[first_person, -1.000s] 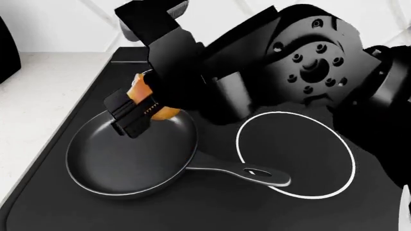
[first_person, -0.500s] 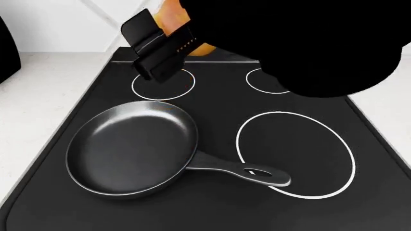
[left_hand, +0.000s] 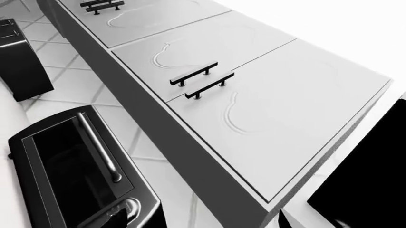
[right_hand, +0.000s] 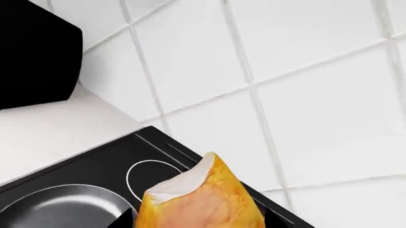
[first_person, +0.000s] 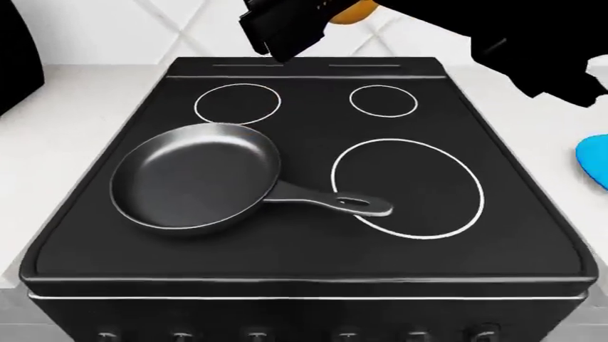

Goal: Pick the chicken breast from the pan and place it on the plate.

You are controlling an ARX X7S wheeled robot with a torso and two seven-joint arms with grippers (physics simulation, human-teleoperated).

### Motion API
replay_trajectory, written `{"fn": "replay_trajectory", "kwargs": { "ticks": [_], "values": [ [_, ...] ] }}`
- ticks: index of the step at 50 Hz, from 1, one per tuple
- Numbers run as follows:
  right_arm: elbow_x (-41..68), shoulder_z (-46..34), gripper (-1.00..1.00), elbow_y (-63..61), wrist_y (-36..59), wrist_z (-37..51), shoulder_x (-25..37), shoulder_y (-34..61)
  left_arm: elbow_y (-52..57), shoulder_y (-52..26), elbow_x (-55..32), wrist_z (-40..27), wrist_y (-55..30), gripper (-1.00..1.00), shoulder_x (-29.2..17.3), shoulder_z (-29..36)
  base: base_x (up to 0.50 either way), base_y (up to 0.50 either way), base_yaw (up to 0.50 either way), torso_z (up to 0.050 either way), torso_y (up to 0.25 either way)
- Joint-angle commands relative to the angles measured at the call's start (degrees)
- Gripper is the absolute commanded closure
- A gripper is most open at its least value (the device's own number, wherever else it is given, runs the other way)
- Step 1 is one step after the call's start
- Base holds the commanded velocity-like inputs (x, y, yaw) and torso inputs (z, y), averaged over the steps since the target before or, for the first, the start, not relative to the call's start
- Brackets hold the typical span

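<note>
Right gripper (first_person: pixel 318 18) raised high at the head view's top edge, well above the stove, dark fingers (first_person: pixel 280 28) closed on the chicken breast (first_person: pixel 354 12), which shows as an orange sliver beside them. Right arm a black mass running off toward the upper right. From the right wrist, chicken breast (right_hand: pixel 199 199) seen close, clamped. Left gripper out of sight but for its fingertips at the left wrist view's bottom edge.

Glossy dark pan (first_person: pixel 195 177) on a smooth, semi-gloss black stovetop (first_person: pixel 304 242).
</note>
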Motion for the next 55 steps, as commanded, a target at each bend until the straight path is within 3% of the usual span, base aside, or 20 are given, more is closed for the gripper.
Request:
{"fn": "replay_trajectory", "kwargs": {
  "ticks": [1,36,55],
  "values": [
    [-0.87,0.47,1.0,0.09,0.24,2.2,1.61,0.17,0.2,0.22,0.1,-0.12,0.15,-1.0,-0.08,0.11,-0.34,-0.5,0.0,0.0,0.0],
    [-4.24,0.41,1.0,-0.73,-0.86,6.12,4.32,-1.21,0.07,0.29,0.7,-0.07,0.6,-1.0,-0.28,0.79,-0.22,-0.5,0.0,0.0,0.0],
    [-7.79,0.76,1.0,-0.8,-0.77,3.53,4.59,-1.82,0.15,0.57,0.81,-0.1,0.92,-1.0,-0.3,1.01,-0.3,-0.47,0.0,0.0,0.0]
  ]
}}
